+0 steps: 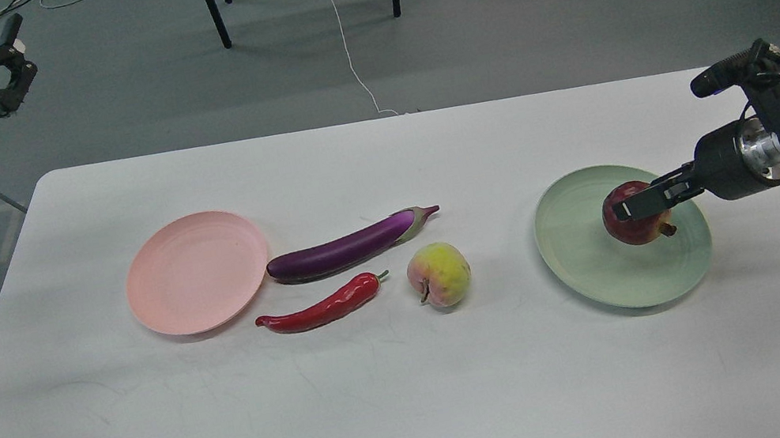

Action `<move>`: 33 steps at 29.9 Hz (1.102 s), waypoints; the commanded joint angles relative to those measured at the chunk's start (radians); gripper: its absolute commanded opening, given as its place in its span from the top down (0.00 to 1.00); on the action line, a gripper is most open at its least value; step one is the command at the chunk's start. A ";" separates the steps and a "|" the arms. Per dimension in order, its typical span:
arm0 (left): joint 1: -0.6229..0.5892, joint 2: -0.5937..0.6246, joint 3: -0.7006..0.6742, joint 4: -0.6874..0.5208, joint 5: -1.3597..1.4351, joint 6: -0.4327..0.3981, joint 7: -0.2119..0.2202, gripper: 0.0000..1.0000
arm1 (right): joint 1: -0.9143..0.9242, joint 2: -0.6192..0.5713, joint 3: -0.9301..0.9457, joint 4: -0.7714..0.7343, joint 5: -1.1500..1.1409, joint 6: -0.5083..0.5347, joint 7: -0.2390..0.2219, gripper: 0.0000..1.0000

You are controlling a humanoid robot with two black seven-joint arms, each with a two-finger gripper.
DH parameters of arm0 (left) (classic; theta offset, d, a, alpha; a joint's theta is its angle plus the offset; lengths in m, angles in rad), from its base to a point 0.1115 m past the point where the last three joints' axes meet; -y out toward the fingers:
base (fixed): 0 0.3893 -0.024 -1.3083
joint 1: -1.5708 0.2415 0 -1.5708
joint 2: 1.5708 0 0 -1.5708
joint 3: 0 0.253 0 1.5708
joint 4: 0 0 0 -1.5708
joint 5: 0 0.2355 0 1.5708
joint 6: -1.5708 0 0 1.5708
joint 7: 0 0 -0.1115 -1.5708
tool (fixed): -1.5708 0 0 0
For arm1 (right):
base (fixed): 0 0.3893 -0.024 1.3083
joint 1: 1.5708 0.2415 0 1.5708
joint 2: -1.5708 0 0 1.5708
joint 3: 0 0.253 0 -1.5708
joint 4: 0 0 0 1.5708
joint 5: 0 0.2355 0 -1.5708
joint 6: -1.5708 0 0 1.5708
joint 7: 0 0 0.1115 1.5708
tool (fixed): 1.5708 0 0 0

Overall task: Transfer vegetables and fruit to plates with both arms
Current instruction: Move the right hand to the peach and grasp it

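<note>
My right gripper (pixel 629 210) is shut on the dark red pomegranate (pixel 633 223), which sits low in the pale green plate (pixel 592 272) at the table's right. The purple eggplant (pixel 347 247), the red chili pepper (pixel 321 307) and the yellow-green peach-like fruit (pixel 439 275) lie mid-table. The pale pink plate (pixel 197 271) is left of them and holds nothing. My left gripper (pixel 5 58) is open and held high off the table's far left corner.
The white table (pixel 407 408) has its front half bare. Beyond its far edge are black chair legs (pixel 212 5) and a white cable (pixel 348 50) on the grey floor.
</note>
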 commanded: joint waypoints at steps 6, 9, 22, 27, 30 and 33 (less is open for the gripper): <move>-0.001 0.009 0.000 -0.002 0.002 0.000 -0.001 0.02 | 0.067 -0.009 0.063 0.012 0.010 0.003 0.001 0.04; -0.002 0.009 -0.002 -0.002 0.002 0.000 -0.001 0.02 | 0.124 0.025 0.093 0.036 0.019 0.006 0.000 0.04; -0.002 0.031 -0.002 -0.002 0.002 0.000 -0.004 0.02 | 0.137 0.407 0.051 0.012 0.020 0.010 0.000 0.05; -0.002 0.035 -0.002 -0.002 0.002 0.000 -0.006 0.02 | 0.115 0.514 0.028 -0.057 0.020 0.010 0.000 0.05; -0.002 0.041 -0.002 -0.002 0.002 0.000 -0.006 0.02 | 0.088 0.560 0.027 -0.106 0.020 0.012 0.000 0.05; -0.002 0.049 -0.002 -0.002 0.002 0.000 -0.006 0.02 | 0.060 0.583 0.025 -0.135 0.020 0.012 0.000 0.05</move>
